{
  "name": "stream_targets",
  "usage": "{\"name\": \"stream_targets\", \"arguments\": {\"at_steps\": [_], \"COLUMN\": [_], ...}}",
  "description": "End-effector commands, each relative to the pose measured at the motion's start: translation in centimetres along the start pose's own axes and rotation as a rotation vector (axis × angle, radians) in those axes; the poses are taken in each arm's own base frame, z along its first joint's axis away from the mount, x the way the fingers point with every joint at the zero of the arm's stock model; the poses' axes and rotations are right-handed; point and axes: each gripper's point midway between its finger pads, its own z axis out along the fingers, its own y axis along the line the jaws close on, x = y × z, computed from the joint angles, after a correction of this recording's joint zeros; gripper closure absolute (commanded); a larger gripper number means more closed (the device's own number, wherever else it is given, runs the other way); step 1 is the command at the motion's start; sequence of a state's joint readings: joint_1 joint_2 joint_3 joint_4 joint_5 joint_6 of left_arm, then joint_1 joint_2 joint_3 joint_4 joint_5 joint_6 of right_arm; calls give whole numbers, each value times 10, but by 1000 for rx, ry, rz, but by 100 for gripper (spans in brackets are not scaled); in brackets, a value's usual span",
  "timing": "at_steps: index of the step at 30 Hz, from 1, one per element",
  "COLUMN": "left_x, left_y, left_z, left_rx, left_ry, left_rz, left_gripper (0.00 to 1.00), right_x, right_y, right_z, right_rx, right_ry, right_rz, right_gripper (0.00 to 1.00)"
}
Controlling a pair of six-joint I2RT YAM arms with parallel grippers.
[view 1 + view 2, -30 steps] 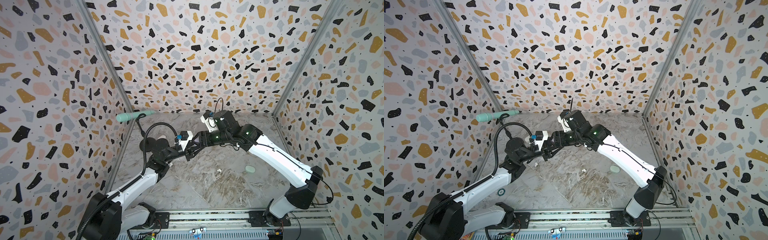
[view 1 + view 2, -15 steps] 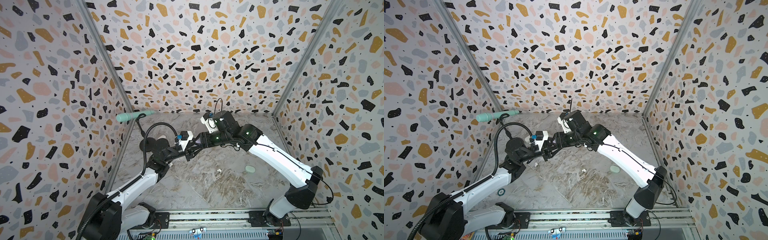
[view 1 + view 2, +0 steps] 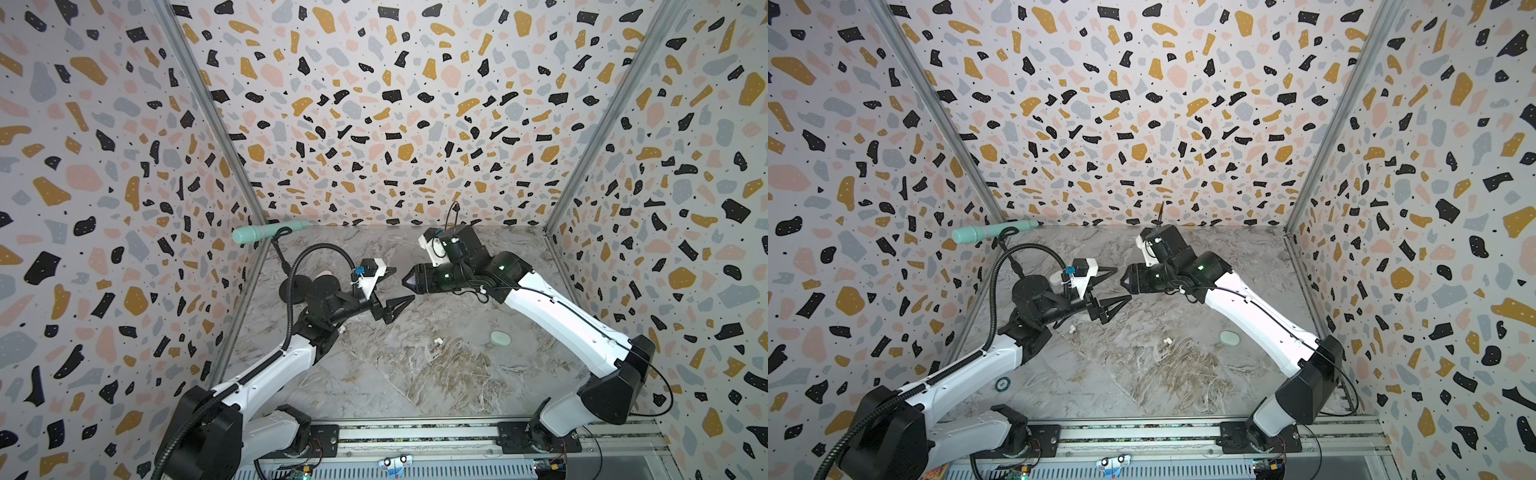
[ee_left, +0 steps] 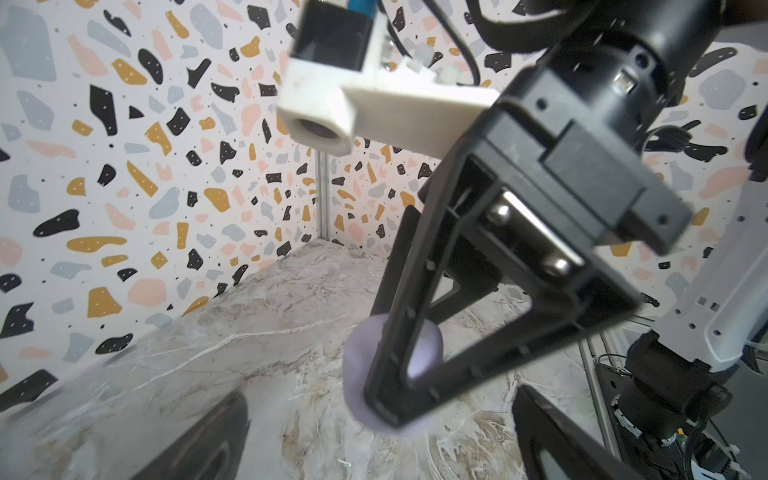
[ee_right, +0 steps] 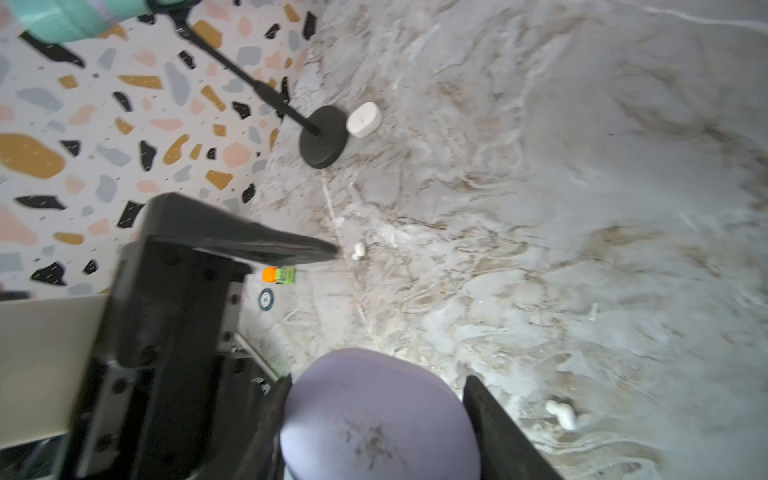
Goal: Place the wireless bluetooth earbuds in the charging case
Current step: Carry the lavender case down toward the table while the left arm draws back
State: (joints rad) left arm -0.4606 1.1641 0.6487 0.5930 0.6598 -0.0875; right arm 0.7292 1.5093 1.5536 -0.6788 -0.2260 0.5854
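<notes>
Pinches the lavender charging case in the right gripper, aloft above the marble surface. Holds the left gripper spread wide, one finger either side of the case, gripping nothing. Risks dropping the case through a slipping fingertip pinch. Looks lidded shut, though hard to tell, so may block insertion. Risks flicking away the white earbud lying mid-surface, or the second earbud toward the left edge, through a careless descent. Shows terrazzo-print walls on three sides, a mint microphone at the far-left corner and a mint case toward the right edge.
</notes>
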Motion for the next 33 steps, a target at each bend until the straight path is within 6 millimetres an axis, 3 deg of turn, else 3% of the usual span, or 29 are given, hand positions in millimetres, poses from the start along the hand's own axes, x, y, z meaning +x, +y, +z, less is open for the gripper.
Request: {"name": "stream_targets", "arguments": {"at_steps": [1,9,15,25,33], "left_x": [-5,31,43,52,54], "left_y": [15,39,44,49,54], "left_z": [-5,-23,-34,-42,-43], "left_rx": [-106,-301,-366,-420,-446], "left_ry": [21,98,141,149,165], "left_rz": [-7,-108,-129,-150,-146], "left_gripper": [0,0,0,0,0], "right_x": [-16,7,32,73,101], "right_y": [-24,-165,-246,-327,-353], "right_z": [-25,-28,-34,-36,-25], "right_rx": [38,350,529,644,695], "right_ry": [-113,-162,-194,-218,-164], "right_rz": [18,143,252,418,459], "right_gripper": [47,47,47,47,47]}}
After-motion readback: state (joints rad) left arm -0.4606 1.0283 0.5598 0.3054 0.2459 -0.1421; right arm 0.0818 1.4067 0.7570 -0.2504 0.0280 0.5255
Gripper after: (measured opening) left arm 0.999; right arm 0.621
